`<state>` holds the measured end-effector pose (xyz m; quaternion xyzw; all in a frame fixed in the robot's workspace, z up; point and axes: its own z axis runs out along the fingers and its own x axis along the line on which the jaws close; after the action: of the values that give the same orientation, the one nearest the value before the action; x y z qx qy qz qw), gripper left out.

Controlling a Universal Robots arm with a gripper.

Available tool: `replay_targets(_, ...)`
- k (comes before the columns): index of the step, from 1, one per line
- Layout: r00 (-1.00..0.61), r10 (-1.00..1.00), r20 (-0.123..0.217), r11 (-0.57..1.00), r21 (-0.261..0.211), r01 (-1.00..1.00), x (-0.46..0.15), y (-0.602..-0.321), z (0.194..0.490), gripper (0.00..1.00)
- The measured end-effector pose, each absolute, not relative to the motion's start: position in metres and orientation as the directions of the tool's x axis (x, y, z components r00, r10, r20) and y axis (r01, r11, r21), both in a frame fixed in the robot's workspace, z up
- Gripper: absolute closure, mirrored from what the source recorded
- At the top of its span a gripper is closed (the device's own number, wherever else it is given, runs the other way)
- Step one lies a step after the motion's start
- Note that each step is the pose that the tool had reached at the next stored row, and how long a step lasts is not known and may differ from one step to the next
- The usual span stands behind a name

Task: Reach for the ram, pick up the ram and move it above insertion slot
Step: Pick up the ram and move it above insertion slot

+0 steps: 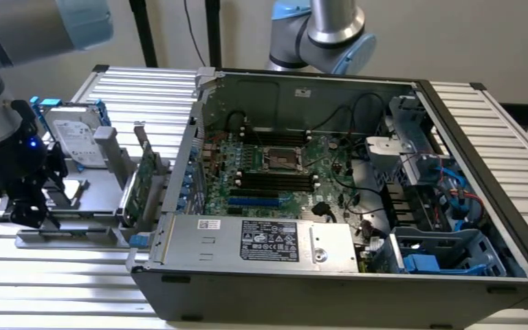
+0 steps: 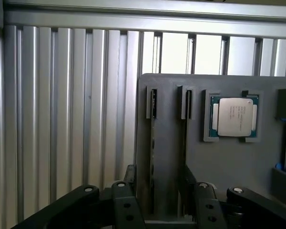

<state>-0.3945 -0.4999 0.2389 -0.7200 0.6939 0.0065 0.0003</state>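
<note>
At exterior view's left, my black pincer (image 1: 25,213) hangs low over grey plastic holder tray (image 1: 62,239) on ribbed metal surface (image 1: 62,289). Silver hard drive (image 1: 73,137) and green expansion card (image 1: 140,185) stand in same tray. Open dark-grey computer case (image 1: 337,295) sits just beside it.

From wrist view, my pincer (image 2: 166,207) is spread, fingers (image 2: 126,205) either side of thin, narrow ram stick (image 2: 152,157). Stick stands on edge in tray slot, fingers apart from it. Square silver processor chip (image 2: 233,117) lies near in own recess.
</note>
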Motion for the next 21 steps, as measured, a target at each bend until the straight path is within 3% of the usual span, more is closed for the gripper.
replay_targets(21,0.037,-0.999,-0.01,-0.037,0.009,-0.999,-0.39,-0.505,0.201,0.52)
